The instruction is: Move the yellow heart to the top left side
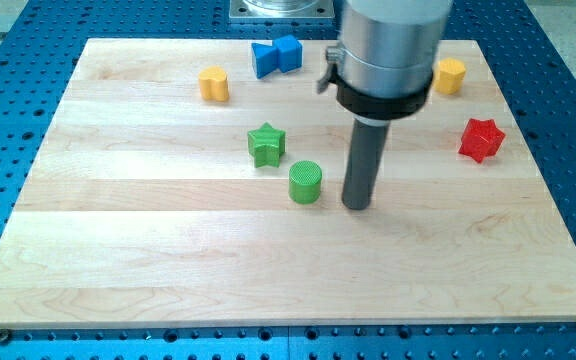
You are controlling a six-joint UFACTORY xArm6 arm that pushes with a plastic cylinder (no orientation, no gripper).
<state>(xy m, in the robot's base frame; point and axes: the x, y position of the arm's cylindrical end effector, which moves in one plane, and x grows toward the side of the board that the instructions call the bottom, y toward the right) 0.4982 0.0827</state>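
Observation:
Two yellow blocks lie near the view's top. One (213, 83) is at the top left and looks heart-like, though its shape is not sharp. The other (450, 75) is at the top right, partly behind the arm's grey body, and looks many-sided. My tip (356, 206) rests on the wooden board (118, 250) near its middle. It is just right of the green cylinder (305, 182), with a small gap between them, and far from both yellow blocks.
A green star (266, 145) sits up and left of the green cylinder. Two blue blocks (276, 55) lie together at the top middle. A red star-like block (481, 139) is at the right. A blue perforated table surrounds the board.

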